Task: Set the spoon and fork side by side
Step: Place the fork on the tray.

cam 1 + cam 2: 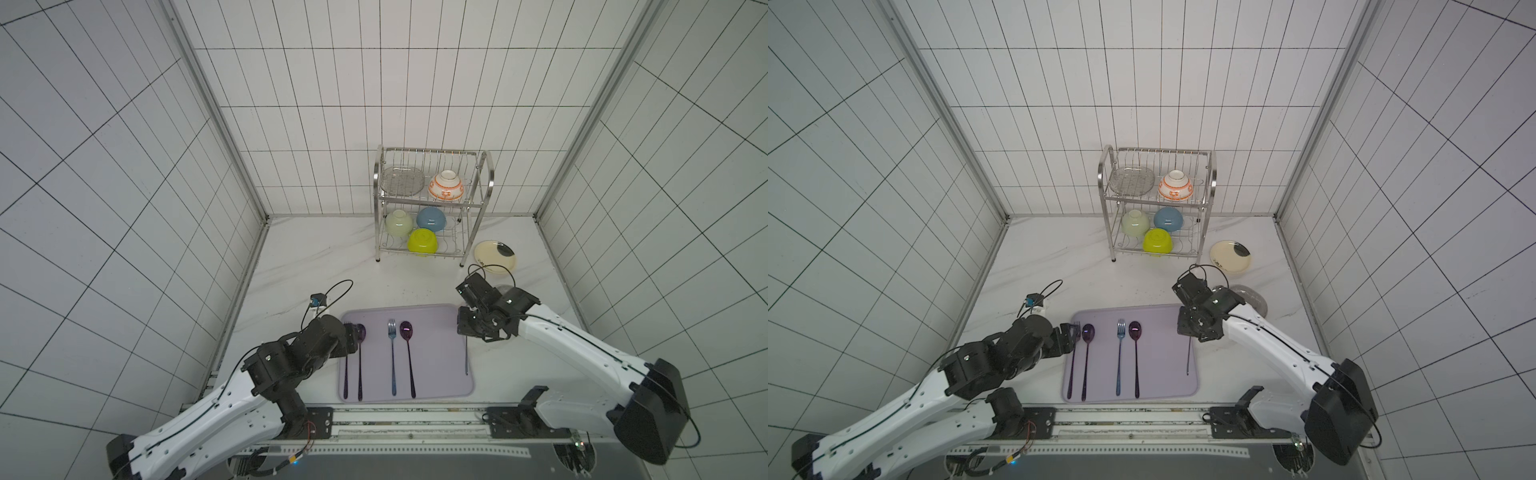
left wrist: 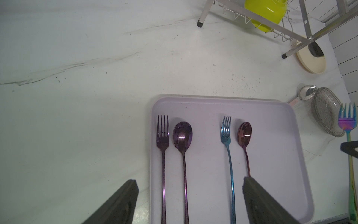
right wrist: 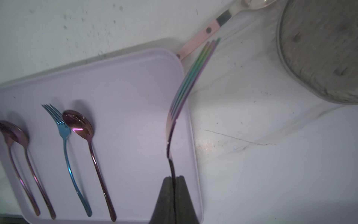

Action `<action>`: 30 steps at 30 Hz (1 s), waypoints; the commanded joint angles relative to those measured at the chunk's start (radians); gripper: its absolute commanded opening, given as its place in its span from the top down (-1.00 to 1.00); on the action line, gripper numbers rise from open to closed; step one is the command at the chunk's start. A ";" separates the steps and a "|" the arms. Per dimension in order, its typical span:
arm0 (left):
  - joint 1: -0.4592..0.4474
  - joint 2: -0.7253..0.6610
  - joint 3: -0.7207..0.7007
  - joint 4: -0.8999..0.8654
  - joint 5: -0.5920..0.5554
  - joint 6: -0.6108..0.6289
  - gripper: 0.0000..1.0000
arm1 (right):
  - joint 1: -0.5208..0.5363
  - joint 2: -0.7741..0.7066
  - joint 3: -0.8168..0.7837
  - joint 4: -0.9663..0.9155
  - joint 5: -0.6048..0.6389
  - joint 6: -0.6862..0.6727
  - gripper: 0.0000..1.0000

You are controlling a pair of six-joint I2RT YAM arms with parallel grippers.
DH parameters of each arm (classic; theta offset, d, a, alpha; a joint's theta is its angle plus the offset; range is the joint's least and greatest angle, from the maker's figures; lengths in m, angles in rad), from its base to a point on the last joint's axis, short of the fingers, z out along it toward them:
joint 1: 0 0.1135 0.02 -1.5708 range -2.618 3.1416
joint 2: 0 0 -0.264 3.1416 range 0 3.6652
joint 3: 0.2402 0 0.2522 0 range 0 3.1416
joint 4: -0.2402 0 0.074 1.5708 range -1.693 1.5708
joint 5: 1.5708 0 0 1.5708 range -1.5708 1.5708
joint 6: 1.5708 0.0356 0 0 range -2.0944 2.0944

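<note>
Three forks and three spoons show. On the tray (image 1: 440, 374) lie two pairs, each fork just beside its spoon: purple fork (image 2: 163, 139) with purple spoon (image 2: 182, 135) by the tray's left-arm edge, blue fork (image 2: 226, 133) with rose spoon (image 2: 244, 133) mid-tray. A rainbow fork (image 3: 186, 87) hangs over the opposite edge, its handle grasped by the clenched right tool (image 3: 174, 179). The left tool (image 2: 189, 182) gapes, released, over the purple pair. Off the tray's far corner, a pink-handled spoon (image 3: 197, 41) and mesh strainer (image 3: 319, 48) lie on the worktop (image 1: 332, 257).
</note>
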 commanded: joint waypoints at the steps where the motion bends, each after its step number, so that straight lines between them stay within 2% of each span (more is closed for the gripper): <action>1: 0.004 -0.039 0.028 -0.032 -0.026 -0.011 -0.72 | 0.103 0.120 0.069 -0.117 0.120 0.064 1.00; 6: 0.005 -0.087 0.035 -0.050 -0.043 -0.024 -0.73 | 0.173 0.320 0.182 -0.128 0.132 0.109 1.00; 14: 0.004 -0.109 0.037 -0.051 -0.032 -0.023 -0.73 | 0.222 0.531 0.304 -0.157 0.139 0.138 1.00; 23: 0.002 -0.119 0.027 -0.039 -0.019 -0.020 -0.73 | 0.243 0.614 0.323 -0.216 0.204 0.155 1.00; 30: 0.001 -0.114 0.025 -0.035 -0.014 -0.019 -0.73 | 0.255 0.627 0.289 -0.197 0.184 0.159 1.00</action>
